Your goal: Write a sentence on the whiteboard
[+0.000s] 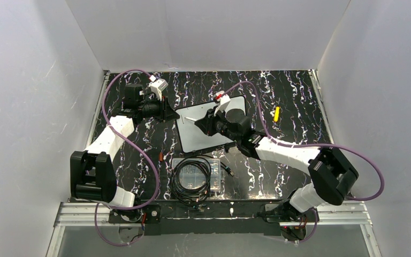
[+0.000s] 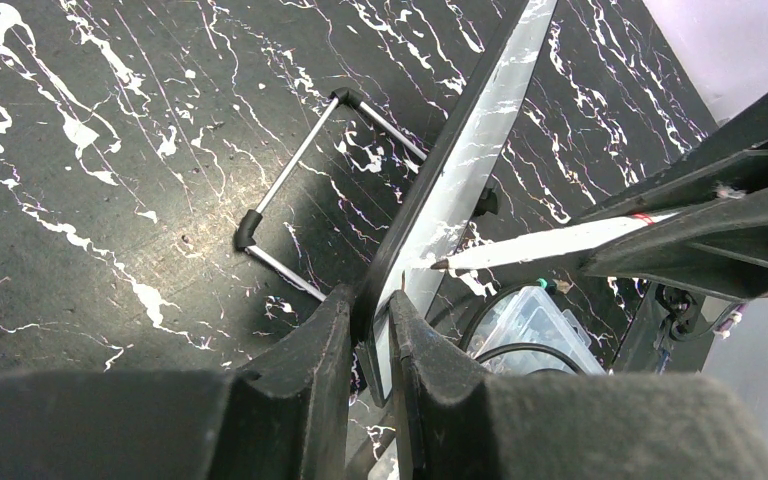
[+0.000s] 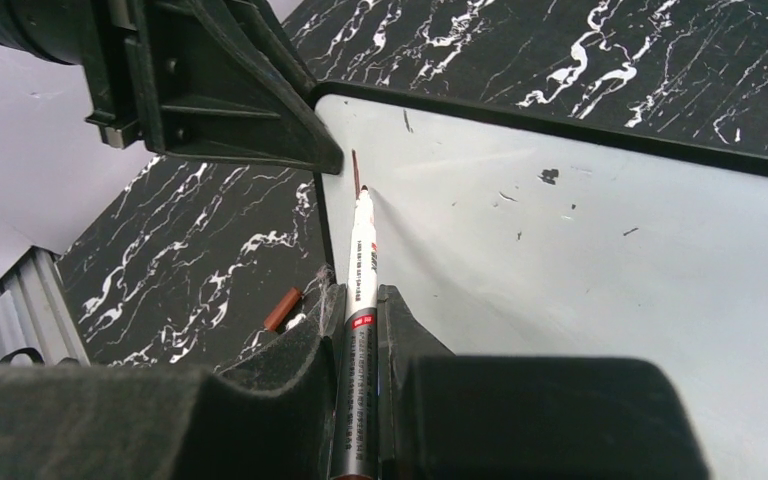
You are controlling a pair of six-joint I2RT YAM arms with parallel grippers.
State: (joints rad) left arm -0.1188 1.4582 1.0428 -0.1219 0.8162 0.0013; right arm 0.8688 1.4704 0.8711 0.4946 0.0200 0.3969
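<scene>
- Left pincer (image 2: 370,305) is pinching the whiteboard (image 2: 460,170) by its black rim. The jaws are nearly closed, with one finger on each face.
- Right pincer (image 3: 360,295) is gripping a marker (image 3: 363,250) by the barrel. The jaws are narrow around it and the tip is pointing out ahead of the fingers.
- Marker tip is just short of the board face, just beside the left pincer, near the corner that pincer is holding.
- A short reddish-brown stroke (image 3: 355,168) is showing just beyond the tip.
- Most of the board is lying to the right of the right pincer.
- Brown cap (image 3: 282,308) is lying on the tabletop (image 3: 190,250), just left of the right pincer and off the board.
- Clear box (image 1: 195,176) with a coiled cable on top is sitting behind the right pincer, toward the arm bases.
</scene>
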